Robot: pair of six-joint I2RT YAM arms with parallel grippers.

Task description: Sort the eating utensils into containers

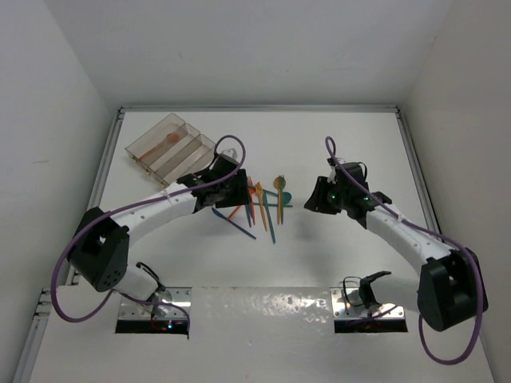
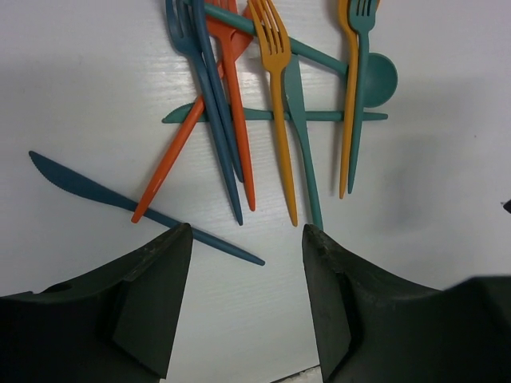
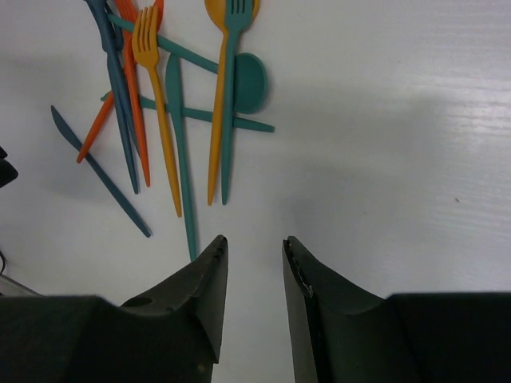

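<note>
The eating utensils (image 1: 259, 203) lie in a loose crossed pile at mid-table: orange, yellow, teal and dark blue forks, knives and spoons. In the left wrist view a dark blue knife (image 2: 120, 199) lies nearest, with an orange fork (image 2: 275, 72) and a teal spoon (image 2: 379, 80) beyond. My left gripper (image 2: 246, 231) hangs open and empty just short of the pile's handle ends. My right gripper (image 3: 255, 239) sits to the pile's right over bare table, its jaws a narrow gap apart with nothing between. The containers, a clear three-compartment tray (image 1: 152, 155), stand at the back left and hold one orange utensil (image 1: 172, 137).
White walls close in the table on the left, back and right. Both arm bases (image 1: 152, 307) sit at the near edge, and purple cables (image 1: 231, 144) loop above the arms. The left arm's wrist lies between the tray and the pile.
</note>
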